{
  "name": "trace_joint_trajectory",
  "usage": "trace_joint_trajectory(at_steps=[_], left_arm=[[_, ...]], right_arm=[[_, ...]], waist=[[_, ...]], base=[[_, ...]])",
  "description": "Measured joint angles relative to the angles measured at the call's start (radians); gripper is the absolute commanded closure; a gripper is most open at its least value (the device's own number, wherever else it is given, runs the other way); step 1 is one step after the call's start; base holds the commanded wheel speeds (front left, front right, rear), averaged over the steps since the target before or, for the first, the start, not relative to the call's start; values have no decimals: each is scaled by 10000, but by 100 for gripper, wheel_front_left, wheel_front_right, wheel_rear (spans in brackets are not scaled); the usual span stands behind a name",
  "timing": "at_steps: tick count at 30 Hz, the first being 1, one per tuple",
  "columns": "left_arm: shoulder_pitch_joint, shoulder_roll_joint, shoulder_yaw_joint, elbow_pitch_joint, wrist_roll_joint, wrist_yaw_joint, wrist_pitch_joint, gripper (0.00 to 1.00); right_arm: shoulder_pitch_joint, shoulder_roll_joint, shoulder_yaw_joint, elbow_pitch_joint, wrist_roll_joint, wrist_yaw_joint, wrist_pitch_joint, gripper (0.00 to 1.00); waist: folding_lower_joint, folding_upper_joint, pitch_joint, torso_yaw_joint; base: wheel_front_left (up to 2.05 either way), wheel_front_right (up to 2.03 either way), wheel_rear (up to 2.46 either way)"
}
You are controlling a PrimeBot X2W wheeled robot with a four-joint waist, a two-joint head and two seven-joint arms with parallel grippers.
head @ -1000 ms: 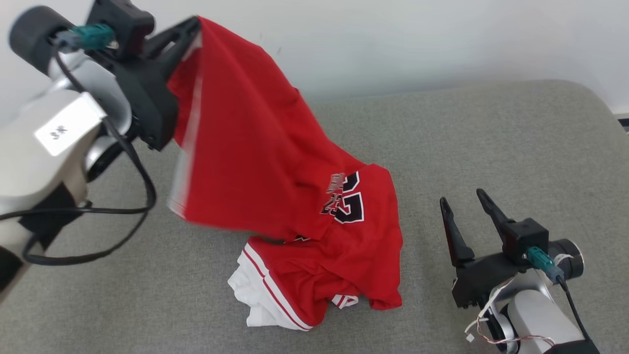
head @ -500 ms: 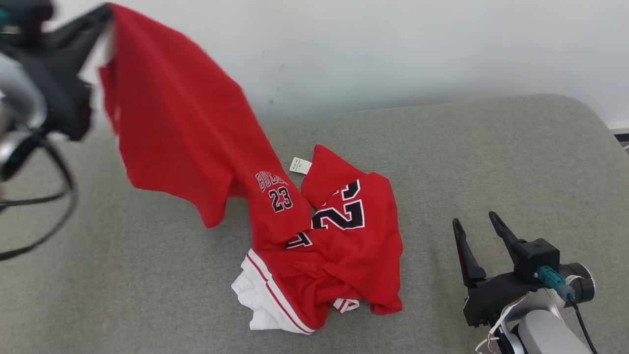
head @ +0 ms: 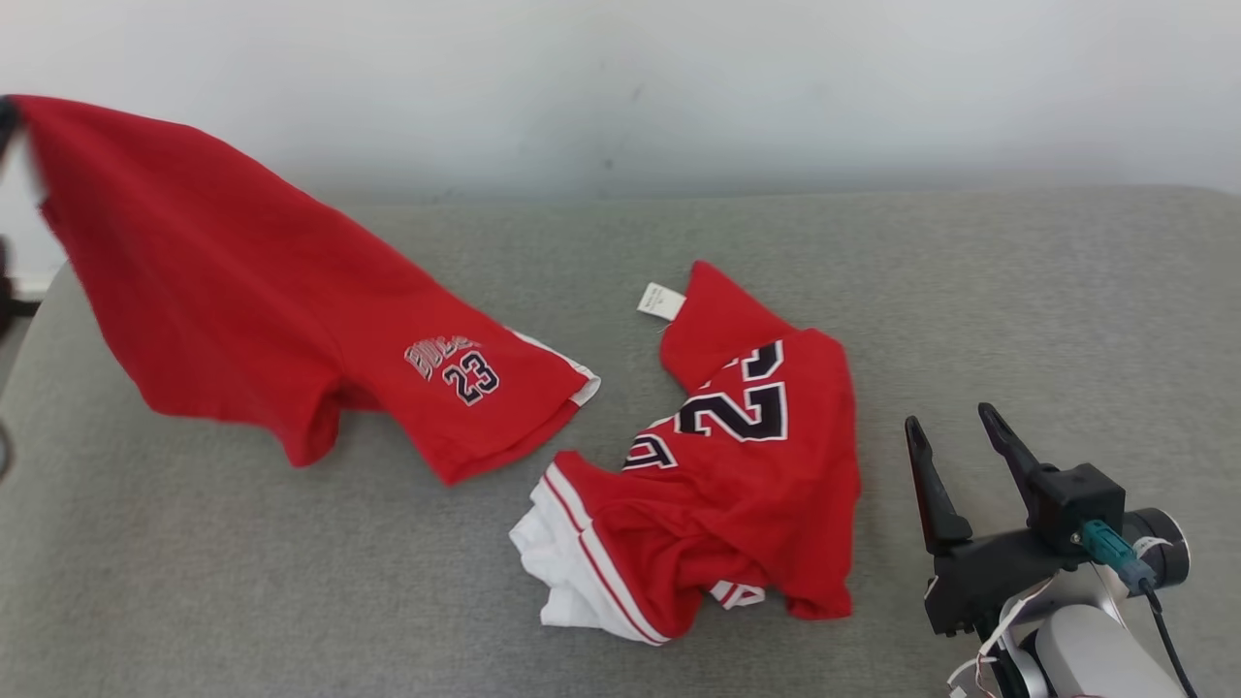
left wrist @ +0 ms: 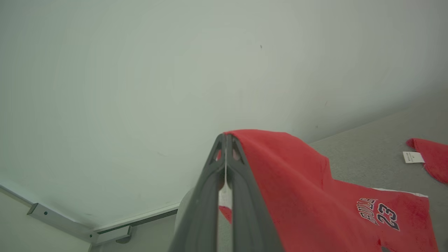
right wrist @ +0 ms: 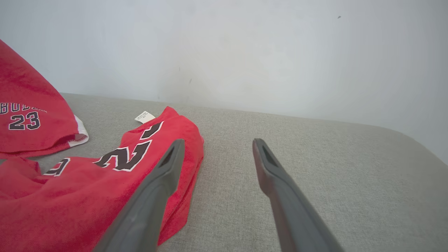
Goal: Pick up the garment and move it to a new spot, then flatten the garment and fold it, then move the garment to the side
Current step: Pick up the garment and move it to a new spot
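Two red pieces on show. The lifted garment (head: pixel 252 301) hangs from the left pincer (left wrist: pixel 225 138), whose jaws are pressed tight together on one upper corner of the cloth, high up at the far left of the head view. From that pinch the fabric slopes down and to the right. Its lower end, with a small "23" print and a strip of white trim, reaches the grey fabric-covered worktop (head: pixel 1018 291). Can't tell how much of that end actually rests on it.

Just beside that low end, w/ a thin strip of grey between them in the head view, lies the crumpled jersey (head: pixel 737 485). It's bunched in a heap about mid-worktop, big black-and-white number facing up, white and striped edging sticking out at the near side. A small white label (head: pixel 660 300) pokes out at its far tip and lies on the grey.

The right pincer (head: pixel 950 422) is at lower right, jaws spread wide w/ nothing between them. It sits low over bare worktop, just right of the jersey. In the right wrist view its left finger (right wrist: pixel 154 196) overlaps the jersey's edge, but contact can't be told.

A pale wall (head: pixel 679 87) runs behind the worktop.
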Motion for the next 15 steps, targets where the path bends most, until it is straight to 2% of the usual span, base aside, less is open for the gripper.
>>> trace_joint_trajectory(at_steps=[11,15], left_arm=[[17,842,136,844,-140,0,-69,100],[45,901,56,1005,-142,0,-102,100]], right_arm=[[-303,-109,77,-130,-107,-27,0,0],[-313,-155,65,-151,-111,-29,0,0]], waist=[[1,0,520,795],[1,0,656,1031]], base=[[0,0,0],[0,0,0]])
